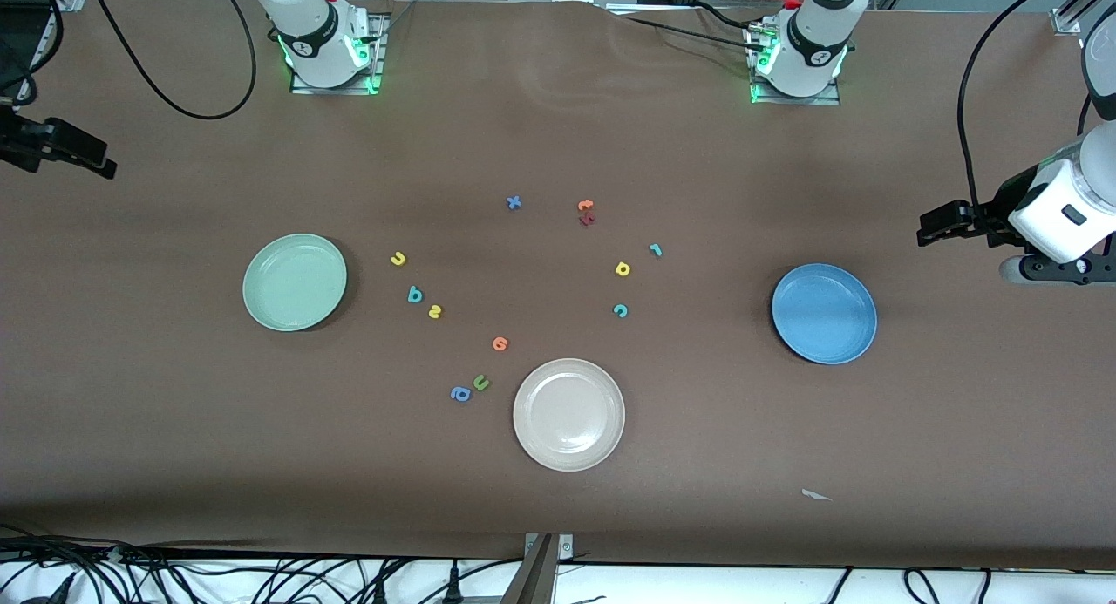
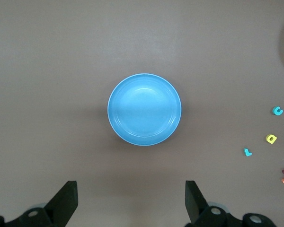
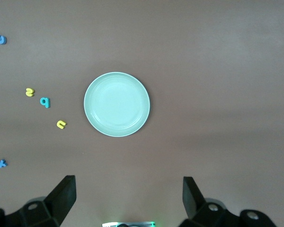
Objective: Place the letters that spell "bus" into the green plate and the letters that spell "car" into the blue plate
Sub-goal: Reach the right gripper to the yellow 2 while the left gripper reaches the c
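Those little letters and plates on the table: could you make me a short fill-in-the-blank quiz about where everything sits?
1. The yellow s lies nearest the ____ plate.
2. The teal c lies between the beige plate and the ____ plate.
3. All three plates hold ____ letters.
4. The left end effector hangs open over the table beside the ____ plate.

Missing words: green; blue; no; blue.

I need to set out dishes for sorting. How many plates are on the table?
3. The green plate lies toward the right arm's end, the blue plate toward the left arm's end, the beige plate between them, nearest the front camera. None seems hidden.
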You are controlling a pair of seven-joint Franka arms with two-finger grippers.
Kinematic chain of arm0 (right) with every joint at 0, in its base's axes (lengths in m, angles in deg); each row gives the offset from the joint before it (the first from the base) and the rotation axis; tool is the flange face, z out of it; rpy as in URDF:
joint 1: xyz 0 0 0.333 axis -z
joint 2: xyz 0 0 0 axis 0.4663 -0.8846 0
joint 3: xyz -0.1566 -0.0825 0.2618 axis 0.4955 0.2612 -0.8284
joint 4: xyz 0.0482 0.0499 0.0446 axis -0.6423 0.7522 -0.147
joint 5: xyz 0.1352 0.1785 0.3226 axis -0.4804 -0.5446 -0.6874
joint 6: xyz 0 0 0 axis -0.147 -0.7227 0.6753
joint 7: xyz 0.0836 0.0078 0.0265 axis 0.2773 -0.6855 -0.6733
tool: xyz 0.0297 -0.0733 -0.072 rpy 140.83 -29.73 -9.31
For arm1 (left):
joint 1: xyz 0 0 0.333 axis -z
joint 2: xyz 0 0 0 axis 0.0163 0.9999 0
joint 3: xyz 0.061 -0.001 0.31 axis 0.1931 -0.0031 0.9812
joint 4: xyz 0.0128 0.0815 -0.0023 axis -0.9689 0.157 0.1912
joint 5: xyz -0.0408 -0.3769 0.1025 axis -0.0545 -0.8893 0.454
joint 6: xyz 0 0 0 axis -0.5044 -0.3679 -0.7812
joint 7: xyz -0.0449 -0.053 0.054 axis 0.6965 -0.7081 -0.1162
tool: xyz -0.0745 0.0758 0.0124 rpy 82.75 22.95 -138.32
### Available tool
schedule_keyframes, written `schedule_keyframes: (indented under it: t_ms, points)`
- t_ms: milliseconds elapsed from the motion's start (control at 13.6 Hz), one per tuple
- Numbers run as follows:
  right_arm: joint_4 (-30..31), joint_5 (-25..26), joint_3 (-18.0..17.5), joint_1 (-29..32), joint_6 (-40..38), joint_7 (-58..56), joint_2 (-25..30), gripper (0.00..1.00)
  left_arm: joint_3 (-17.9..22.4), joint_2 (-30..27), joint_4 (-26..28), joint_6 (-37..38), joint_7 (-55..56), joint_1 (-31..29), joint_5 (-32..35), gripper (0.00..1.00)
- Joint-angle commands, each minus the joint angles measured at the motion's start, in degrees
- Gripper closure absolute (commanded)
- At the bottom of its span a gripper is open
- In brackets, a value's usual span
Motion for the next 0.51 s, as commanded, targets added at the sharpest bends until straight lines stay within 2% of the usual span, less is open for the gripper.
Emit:
schedule_keyframes:
  t_ms: [0,220,440]
  points:
    - [0.22,1.01,-0.94,-0.79,0.30,0.22,-1.75,0.00,-0.13,-0.26,0.26,0.27,0.16,0.15,0.64,0.00]
    - [0.57,0.31,-1.47,-3.86,-0.67,0.57,-5.62,0.00,-0.22,-0.26,0.34,0.27,0.16,0.15,0.55,0.00]
    - [0.92,-2.06,-1.47,-8.51,1.60,0.65,-10.11,0.00,-0.48,-0.26,0.52,0.01,0.16,0.15,0.46,0.00]
